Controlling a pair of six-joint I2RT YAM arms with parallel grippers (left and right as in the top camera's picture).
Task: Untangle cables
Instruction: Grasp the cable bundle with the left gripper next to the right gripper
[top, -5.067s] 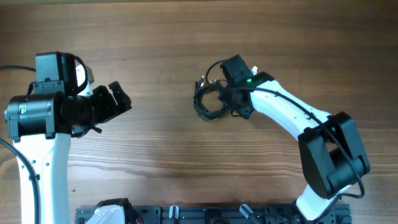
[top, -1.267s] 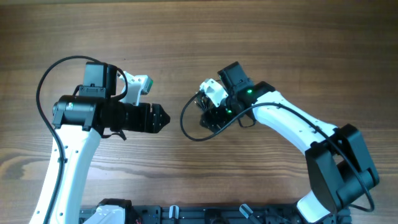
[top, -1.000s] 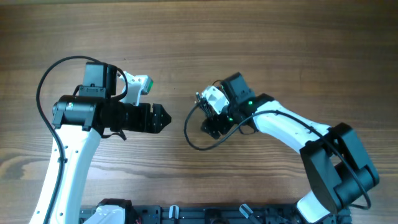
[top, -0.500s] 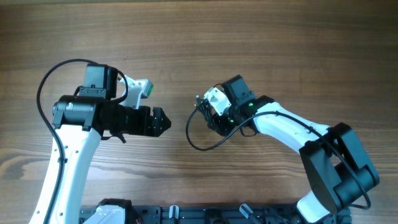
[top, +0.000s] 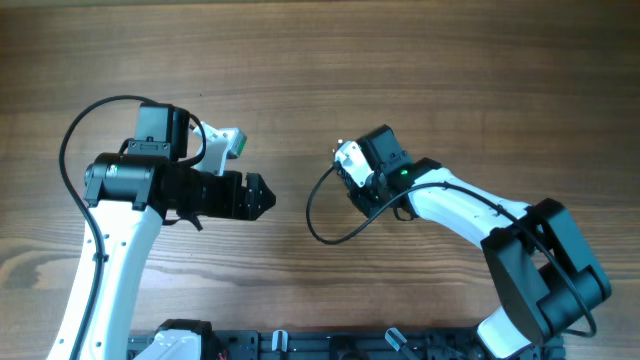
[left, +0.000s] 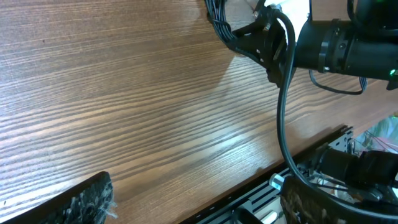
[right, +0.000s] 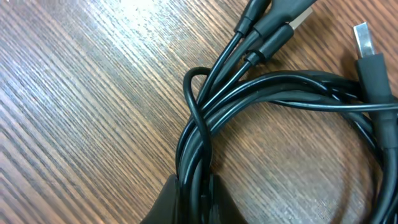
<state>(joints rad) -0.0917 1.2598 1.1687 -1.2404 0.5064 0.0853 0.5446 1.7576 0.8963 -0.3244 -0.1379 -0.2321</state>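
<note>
The cables (right: 261, 87) are thin dark wires with silvery plug ends (right: 365, 38), lying as a bundle on the wooden table. My right gripper (right: 196, 196) is shut on the bundle, with several strands pinched between its dark fingers. From above, the right gripper (top: 360, 195) sits near the table's middle, and a loose loop of the right arm's own cable curves out to its left and front. My left gripper (top: 255, 195) stands open a short way left of that loop, touching nothing. Its view shows the left gripper (left: 199, 205) wide apart, the bundle (left: 217, 25) and the hanging loop (left: 283, 112) ahead.
A black rail (top: 330, 345) with mounts runs along the table's front edge, also seen in the left wrist view as the rail (left: 292, 186). The left arm's own thick black cable (top: 75, 125) arcs above its body. Bare wood (top: 300, 60) lies behind both arms.
My right gripper has shut on the cable bundle and shifted slightly toward the front, and the loose loop has followed it. The left arm has moved lower and toward the middle and stays open.
</note>
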